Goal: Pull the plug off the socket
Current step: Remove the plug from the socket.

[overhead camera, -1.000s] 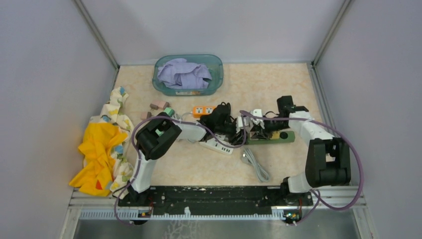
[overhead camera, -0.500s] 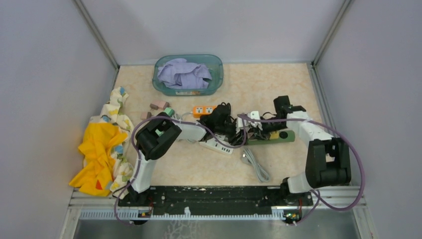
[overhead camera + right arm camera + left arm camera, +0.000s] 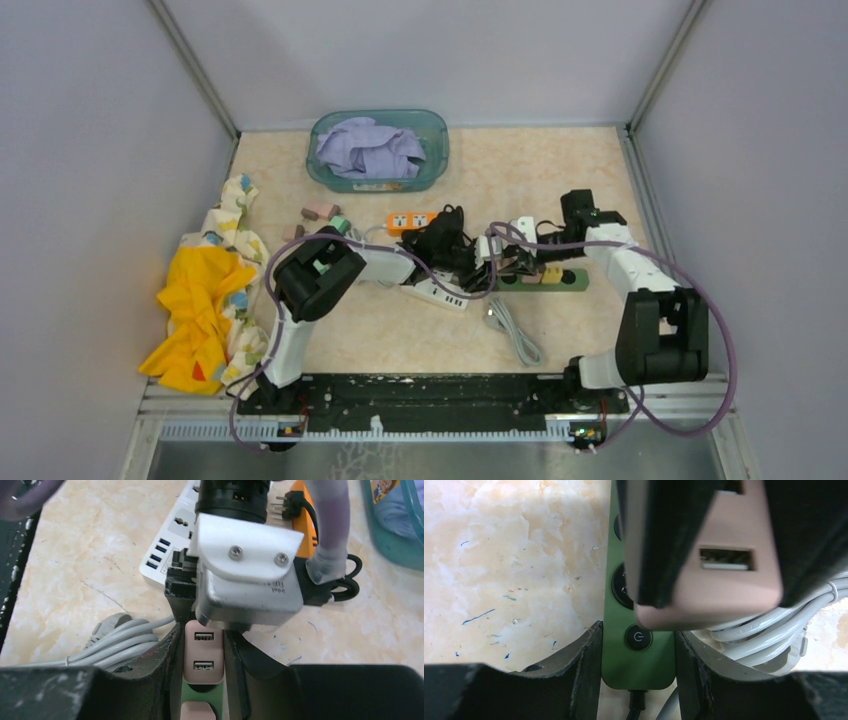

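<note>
1. Left gripper [image 3: 638,647]: I see its two fingers closed against the long sides of the green socket strip [image 3: 639,665]. They clamp it at the end that carries the round power button [image 3: 638,637].
2. Right gripper [image 3: 202,640]: its fingers pinch the pink plug [image 3: 203,655] from both flanks. The plug's two USB ports face up toward the wrist camera.
3. Location of the plug: it sits directly over the green socket strip, mid-table, between the two wrists. The left wrist's camera housing [image 3: 245,575] is just behind it. I cannot tell whether its pins are in the socket.
4. A second pink block [image 3: 197,712] sits on the same strip just beside the held plug, at the bottom edge of the right wrist view.
5. A coil of white cable [image 3: 764,630] lies against the strip on one side.
6. Surroundings on the table [image 3: 560,180]:
   - A white power strip [image 3: 435,292] lies close to the left arm.
   - An orange strip [image 3: 410,220] lies behind the white power strip.
   - A teal basin [image 3: 437,160] holding lilac cloth [image 3: 370,150] stands at the far edge.
   - A yellow cloth [image 3: 200,300] is heaped at the far left.
</note>
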